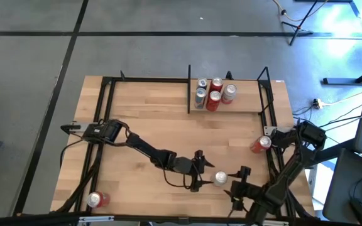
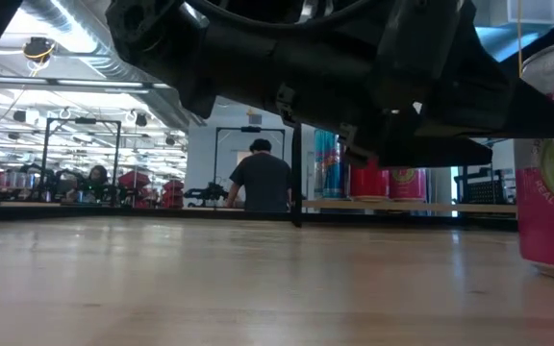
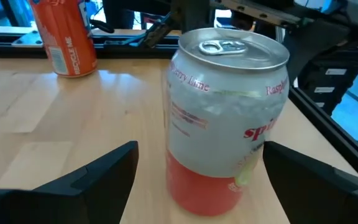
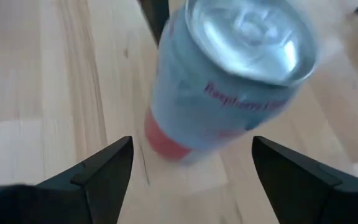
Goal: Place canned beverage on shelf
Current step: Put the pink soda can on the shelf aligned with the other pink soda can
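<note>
A silver-and-red can (image 1: pixel 220 178) stands upright on its base on the wooden tabletop near the front edge. It also shows in the left wrist view (image 3: pixel 225 118), the right wrist view (image 4: pixel 229 81) and the low view (image 2: pixel 551 163). My left gripper (image 1: pixel 201 171) is open just to the can's left, with its fingers (image 3: pixel 104 171) on either side of the can's lower half. My right gripper (image 1: pixel 239 182) is open just to the can's right, and the can stands ahead of its fingers (image 4: pixel 104 165). The shelf (image 1: pixel 228 108) at the back, just right of centre, holds several cans (image 1: pixel 213 93).
A red can (image 1: pixel 261 144) stands near the right edge and also shows in the left wrist view (image 3: pixel 64 37). Another can (image 1: pixel 96 199) stands at the front left corner. Black metal bars (image 1: pixel 188 88) bound the shelf bay. Bare tabletop (image 1: pixel 149 113) lies at centre and left.
</note>
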Robot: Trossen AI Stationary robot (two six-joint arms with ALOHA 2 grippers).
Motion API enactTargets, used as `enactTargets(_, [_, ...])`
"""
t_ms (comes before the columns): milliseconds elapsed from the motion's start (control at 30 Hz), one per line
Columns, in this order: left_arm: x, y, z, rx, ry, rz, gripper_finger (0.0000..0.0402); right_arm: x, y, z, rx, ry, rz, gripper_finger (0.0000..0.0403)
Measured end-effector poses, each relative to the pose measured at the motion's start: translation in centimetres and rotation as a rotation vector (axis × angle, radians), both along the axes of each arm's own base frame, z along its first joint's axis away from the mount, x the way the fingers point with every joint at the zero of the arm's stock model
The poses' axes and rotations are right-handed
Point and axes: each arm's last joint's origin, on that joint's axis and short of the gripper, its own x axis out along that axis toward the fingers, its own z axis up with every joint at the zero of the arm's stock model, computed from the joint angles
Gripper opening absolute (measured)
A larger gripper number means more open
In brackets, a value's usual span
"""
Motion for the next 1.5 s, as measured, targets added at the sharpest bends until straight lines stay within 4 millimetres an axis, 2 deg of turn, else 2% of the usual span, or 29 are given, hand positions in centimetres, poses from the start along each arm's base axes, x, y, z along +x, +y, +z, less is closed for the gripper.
enactTargets(100, [-0.1,-0.1,-0.2,-0.009,0.025,-0.005,0.0337,0.3,-0.6,0.3,0.046,0.079,-0.016,0.0315])
enactTargets(167, [-0.4,-0.3,-0.1,0.002,0.066,-0.009,0.0337,0.6,-1.0,1.3,0.087,0.12,-0.025,0.0315])
enactTargets(233, [-0.8,-0.4,0.8,0.021,0.117,-0.012,0.0337,0.8,-1.3,2.8,0.128,0.149,-0.03,0.0315])
enactTargets(300, [-1.5,-0.5,2.6,0.037,0.156,-0.011,0.0337,1.0,-1.7,4.5,0.157,0.159,-0.028,0.0315])
enactTargets(433, [-3.3,-0.7,5.1,0.104,0.278,-0.038,0.0337,1.8,-1.9,7.9,0.248,0.098,-0.006,0.0315])
enactTargets(533, [-4.2,-1.3,5.5,0.139,0.33,-0.039,0.0338,2.8,-2.1,9.5,0.294,0.061,-0.009,0.0315])
enactTargets(633, [-4.7,-2.3,5.6,0.156,0.326,-0.046,0.0338,3.8,-2.6,10.3,0.295,0.032,-0.032,0.0315])
enactTargets(867, [-5.2,-3.2,5.1,0.174,0.352,-0.063,0.0338,6.0,-5.0,9.1,0.34,0.089,-0.132,0.0315])
enactTargets(1133, [-5.2,-3.3,5.1,0.146,0.355,-0.052,0.0338,5.5,-5.4,6.9,0.367,0.159,-0.143,0.0315])
enactTargets(1500, [-5.4,-3.7,5.1,0.129,0.356,-0.052,0.0338,5.4,-5.6,5.3,0.341,0.113,-0.134,0.0314])
